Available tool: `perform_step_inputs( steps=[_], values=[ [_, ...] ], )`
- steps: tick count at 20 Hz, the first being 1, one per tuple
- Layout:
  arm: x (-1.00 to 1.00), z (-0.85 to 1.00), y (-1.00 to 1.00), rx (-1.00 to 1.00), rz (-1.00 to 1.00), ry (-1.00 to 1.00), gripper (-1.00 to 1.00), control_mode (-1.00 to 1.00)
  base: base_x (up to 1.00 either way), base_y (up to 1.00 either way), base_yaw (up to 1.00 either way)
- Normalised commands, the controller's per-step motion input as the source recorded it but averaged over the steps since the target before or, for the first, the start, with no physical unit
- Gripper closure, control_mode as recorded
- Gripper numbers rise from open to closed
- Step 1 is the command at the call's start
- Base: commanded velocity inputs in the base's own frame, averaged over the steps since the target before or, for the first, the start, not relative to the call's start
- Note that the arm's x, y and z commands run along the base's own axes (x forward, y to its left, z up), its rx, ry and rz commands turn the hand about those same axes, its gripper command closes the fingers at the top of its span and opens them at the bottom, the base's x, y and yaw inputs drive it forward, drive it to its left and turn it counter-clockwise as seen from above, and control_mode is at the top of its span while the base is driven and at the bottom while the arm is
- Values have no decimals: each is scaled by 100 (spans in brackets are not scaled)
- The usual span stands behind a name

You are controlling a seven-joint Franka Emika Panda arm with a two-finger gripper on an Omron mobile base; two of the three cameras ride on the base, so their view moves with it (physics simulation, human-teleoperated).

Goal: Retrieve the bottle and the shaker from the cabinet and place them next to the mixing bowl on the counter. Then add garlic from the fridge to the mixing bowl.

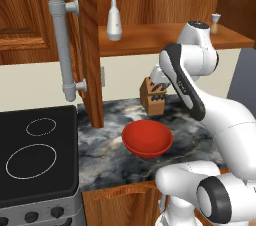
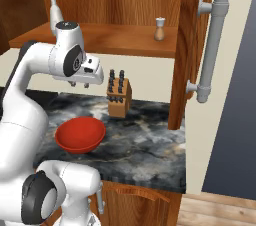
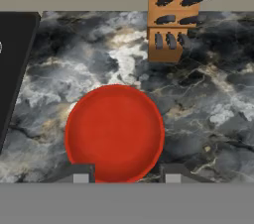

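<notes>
So the claw [image 2: 80,84] was hanging in the air above the counter [image 2: 145,135], pointed down, with nothing between its fingertips [image 3: 81,177]. From my seat the two tips looked a fair way apart in the hand view, straddling the near edge of the red mixing bowl [image 3: 114,133] below them, so I'd call it open and empty. It wasn't touching anything.

Directly under it sat that mixing bowl [image 1: 147,138] on the dark marbled counter [image 1: 110,140], upright and with nothing in it. Just behind the bowl, near the wall, stood a wooden knife block [image 2: 119,98] full of dark handles, and it showed up at the top of the hand view [image 3: 170,25] too.

Further out, both cabinet doors were swung open. The left door [image 1: 90,45] with its long grey handle [image 1: 63,42] stood edge-on next to the stove [image 1: 35,155], and the right door [image 2: 192,45] had its handle [image 2: 214,45] sticking out toward me.

On the cabinet shelf [image 1: 150,37] the white bottle [image 1: 114,21] was standing upright toward the left side, and the little shaker [image 2: 160,29] was upright well off to the right. The arm's wrist sat in front of the bottle [image 2: 55,12] from the right camera, so I only got its upper part there. The shaker [image 1: 215,23] peeked out past the arm on the left camera.
</notes>
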Motion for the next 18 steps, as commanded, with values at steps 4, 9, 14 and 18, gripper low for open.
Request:
perform_step_inputs(
  steps=[4, 9, 14, 18],
  values=[
    [-6, 0, -3, 0, 0, -3, -100, -100, 0, 0, 0],
    [-18, 5, -29, -4, -5, -38, -100, -100, 0, 0, 0],
    [-29, 29, -25, -13, -10, -55, -100, -100, 0, 0, 0],
    [-16, 49, -27, -11, -17, -44, -100, -100, 0, 0, 0]
  ],
)
